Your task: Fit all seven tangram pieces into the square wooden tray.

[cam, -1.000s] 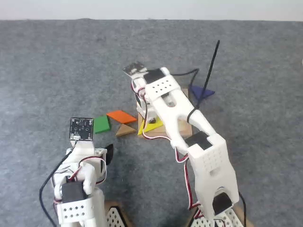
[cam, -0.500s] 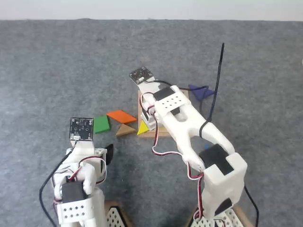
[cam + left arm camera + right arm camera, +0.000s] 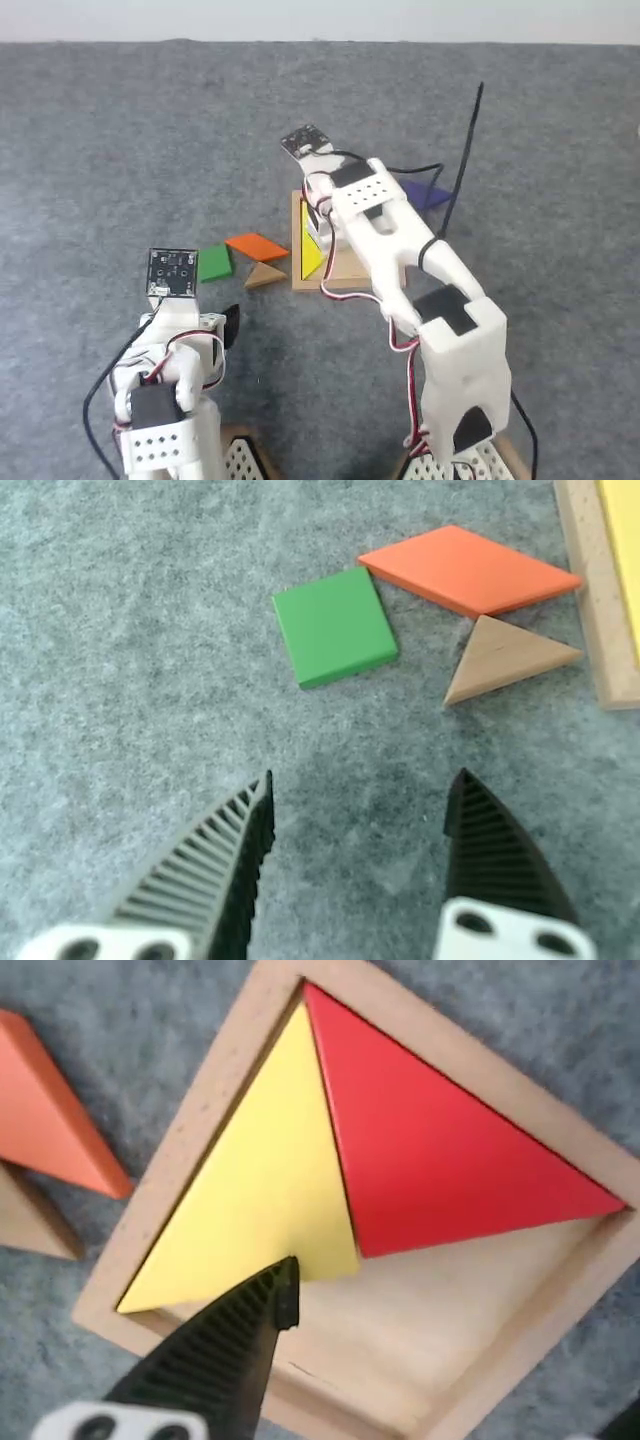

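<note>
The square wooden tray (image 3: pixel 236 1056) lies under my right gripper (image 3: pixel 455 1360), which is open, with one black finger (image 3: pixel 235 1345) hovering over the tray floor. Inside it a yellow triangle (image 3: pixel 255 1195) lies along one wall, edge to edge with a red triangle (image 3: pixel 430 1160). In the high view the right arm (image 3: pixel 365 200) covers most of the tray (image 3: pixel 297 282); the yellow triangle (image 3: pixel 311 252) shows at its left side. A green square (image 3: pixel 335 625), an orange parallelogram (image 3: pixel 470 570) and a tan triangle (image 3: pixel 505 658) lie on the mat left of the tray. My left gripper (image 3: pixel 365 778) hangs open and empty short of them.
A dark blue triangle (image 3: pixel 426 194) lies on the grey mat right of the tray, beside the right arm's black cable (image 3: pixel 465 160). The left arm (image 3: pixel 165 370) stands near the front left. Bare mat stretches to the far side and to the left.
The right arm has swung farther out and rightward. The yellow triangle, earlier tilted at the tray's front left corner, now lies flat inside along the left wall. The left arm stayed still.
</note>
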